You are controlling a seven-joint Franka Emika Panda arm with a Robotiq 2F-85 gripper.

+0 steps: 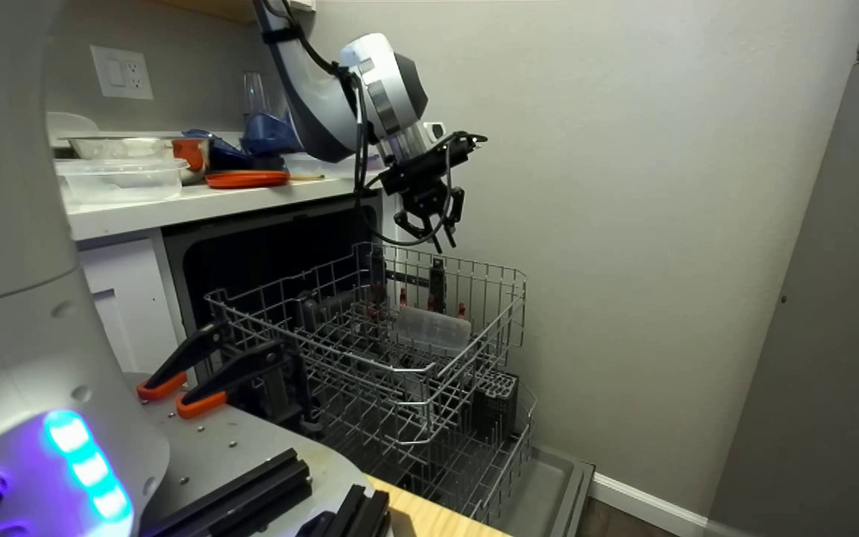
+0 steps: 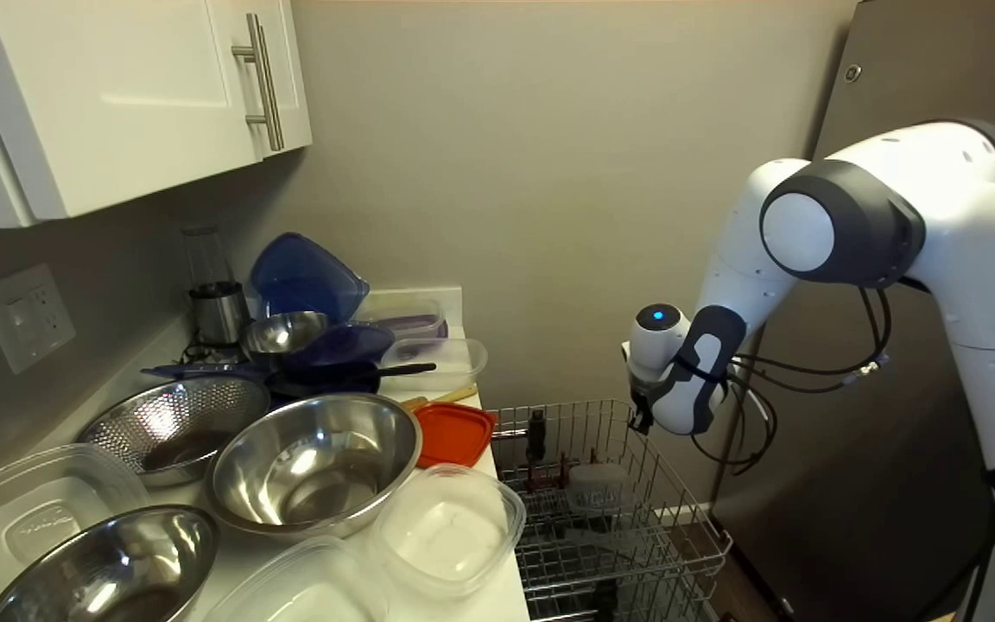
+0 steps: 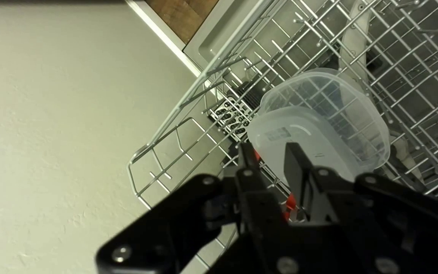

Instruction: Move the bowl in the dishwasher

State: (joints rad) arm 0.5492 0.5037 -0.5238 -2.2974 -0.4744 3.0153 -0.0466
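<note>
The placing looks done: a pale, translucent, rounded plastic bowl (image 3: 302, 137) leans tilted in the upper grey metal wire rack (image 1: 411, 370) of the dark-cavitied dishwasher (image 1: 265, 253); a black two-fingered gripper (image 3: 269, 150) hangs above, fingers part-way apart, nothing between them, probably with only withdrawing left. Counted: one bowl, one gripper, one dishwasher, one upper rack, one lower grey wire rack (image 1: 504, 473)

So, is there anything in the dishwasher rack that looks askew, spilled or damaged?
Only the translucent plastic bowl looks askew: it sits tilted in the upper wire rack rather than level, though perhaps deliberately, for draining. I see no spill or damage.
</note>
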